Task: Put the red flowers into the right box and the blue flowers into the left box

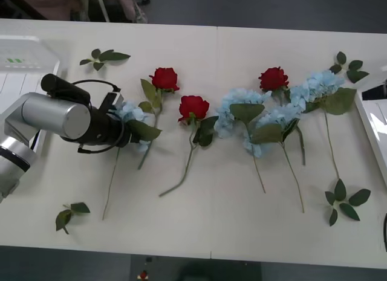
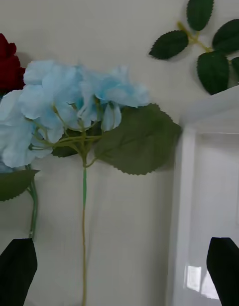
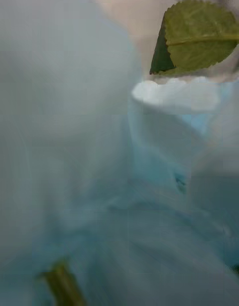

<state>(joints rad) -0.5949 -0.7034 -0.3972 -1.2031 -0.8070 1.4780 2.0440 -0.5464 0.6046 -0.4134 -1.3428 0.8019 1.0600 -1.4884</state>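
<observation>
Three red flowers lie on the white table: one (image 1: 164, 78) left of centre, one (image 1: 193, 106) at the centre, one (image 1: 273, 78) at the right. Blue flowers lie in a cluster (image 1: 242, 109) right of centre, with one bloom (image 1: 320, 84) furthest right. My left gripper (image 1: 123, 122) presses into a separate blue flower (image 1: 132, 113) at the left, whose petals (image 3: 149, 161) sit tight against the left wrist camera. My right gripper (image 2: 119, 281) hangs open over the stem of a blue flower (image 2: 69, 106), beside the right box's rim (image 2: 181, 186). The left box (image 1: 18, 72) lies at the far left.
Loose green leaf sprigs lie at the back left (image 1: 103, 56), front left (image 1: 69, 213), back right (image 1: 349, 66) and front right (image 1: 344, 202). A sprig (image 2: 204, 37) lies just beyond the right box corner. The right box edge (image 1: 373, 127) meets the table's right side.
</observation>
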